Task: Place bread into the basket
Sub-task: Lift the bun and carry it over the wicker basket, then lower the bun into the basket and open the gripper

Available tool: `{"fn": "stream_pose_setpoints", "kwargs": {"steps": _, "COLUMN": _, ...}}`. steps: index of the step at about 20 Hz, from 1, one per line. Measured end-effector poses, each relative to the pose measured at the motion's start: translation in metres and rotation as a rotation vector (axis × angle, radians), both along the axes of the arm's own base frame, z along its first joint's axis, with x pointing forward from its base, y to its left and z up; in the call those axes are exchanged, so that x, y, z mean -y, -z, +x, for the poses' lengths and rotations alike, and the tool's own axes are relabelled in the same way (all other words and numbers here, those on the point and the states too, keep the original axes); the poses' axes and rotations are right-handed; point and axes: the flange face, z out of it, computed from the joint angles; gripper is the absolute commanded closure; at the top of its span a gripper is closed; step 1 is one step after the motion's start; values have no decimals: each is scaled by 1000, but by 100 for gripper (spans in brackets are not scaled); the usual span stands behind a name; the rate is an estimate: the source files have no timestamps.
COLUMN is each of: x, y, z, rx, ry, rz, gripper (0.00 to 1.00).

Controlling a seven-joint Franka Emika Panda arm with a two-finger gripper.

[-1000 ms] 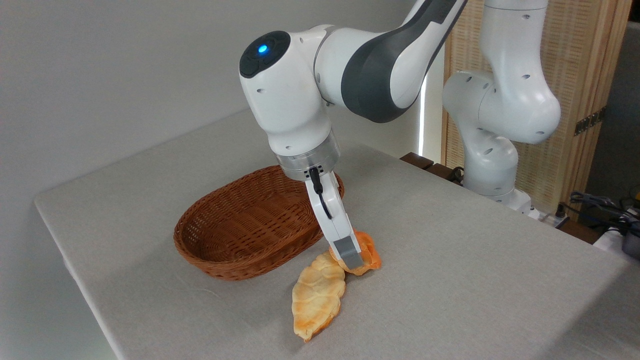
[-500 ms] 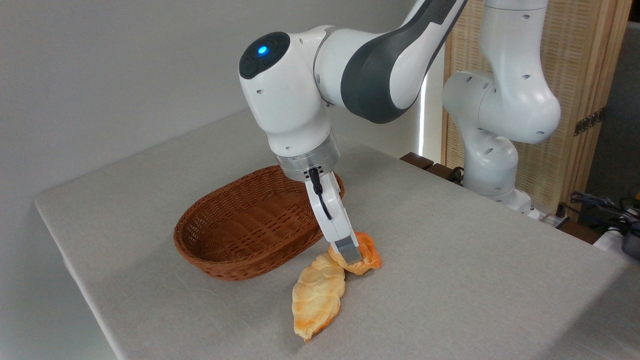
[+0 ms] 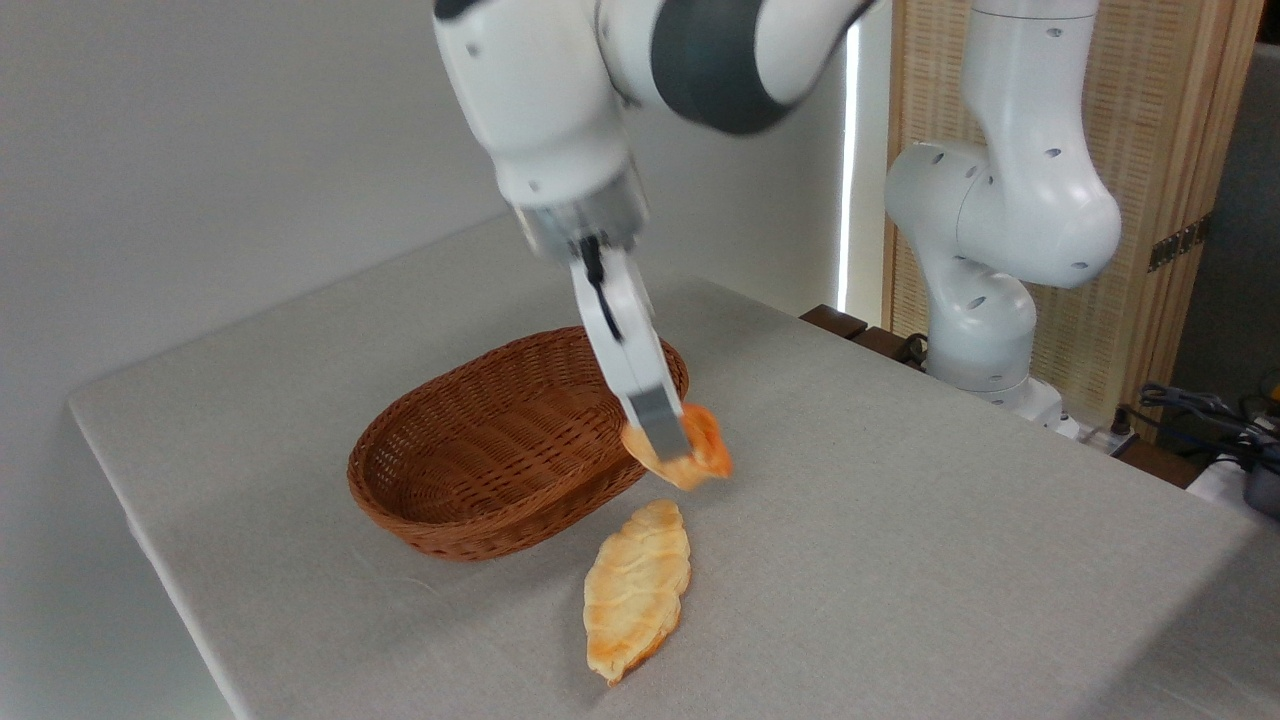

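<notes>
The bread (image 3: pixel 703 450), a small orange-golden bun, hangs in the air just right of the basket's near rim, clear of the table. My gripper (image 3: pixel 672 450) is shut on it, with one grey fingertip across its front. The brown woven basket (image 3: pixel 470 470) stands on the table at centre left and holds nothing that I can see. The arm is blurred by motion.
A longer, paler leaf-shaped pastry (image 3: pixel 636 588) lies on the grey table (image 3: pixel 900 540) below the lifted bun. The robot's white base (image 3: pixel 985 300) stands at the back right, with cables (image 3: pixel 1200 410) and a wooden screen (image 3: pixel 1150 150) behind it.
The gripper has risen and shifted slightly left, lifting the bun off the table and away from the pale pastry, which stays in place.
</notes>
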Motion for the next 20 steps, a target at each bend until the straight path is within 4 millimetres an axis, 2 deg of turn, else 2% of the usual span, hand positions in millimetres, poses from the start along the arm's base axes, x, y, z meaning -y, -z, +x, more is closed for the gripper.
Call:
{"fn": "stream_pose_setpoints", "kwargs": {"steps": 2, "x": 28, "y": -18, "z": 4, "rx": 33, "ry": -43, "rz": -6, "gripper": 41}}
{"fn": "stream_pose_setpoints", "kwargs": {"steps": 5, "x": 73, "y": -29, "z": 5, "rx": 63, "ry": -146, "rz": 12, "gripper": 41}}
{"fn": "stream_pose_setpoints", "kwargs": {"steps": 7, "x": 95, "y": -28, "z": 6, "rx": 82, "ry": -225, "rz": 28, "gripper": 41}}
{"fn": "stream_pose_setpoints", "kwargs": {"steps": 11, "x": 120, "y": -19, "z": 15, "rx": 115, "ry": -352, "rz": 38, "gripper": 41}}
{"fn": "stream_pose_setpoints", "kwargs": {"steps": 12, "x": 127, "y": -14, "z": 19, "rx": 124, "ry": -381, "rz": 38, "gripper": 39}}
{"fn": "stream_pose_setpoints", "kwargs": {"steps": 13, "x": 135, "y": -9, "z": 22, "rx": 134, "ry": -409, "rz": 37, "gripper": 24}}
{"fn": "stream_pose_setpoints", "kwargs": {"steps": 15, "x": 149, "y": 3, "z": 31, "rx": 153, "ry": -467, "rz": 31, "gripper": 3}}
{"fn": "stream_pose_setpoints", "kwargs": {"steps": 16, "x": 154, "y": 9, "z": 36, "rx": 162, "ry": -487, "rz": 25, "gripper": 0}}
{"fn": "stream_pose_setpoints", "kwargs": {"steps": 20, "x": 174, "y": 34, "z": 47, "rx": 166, "ry": -548, "rz": 16, "gripper": 0}}
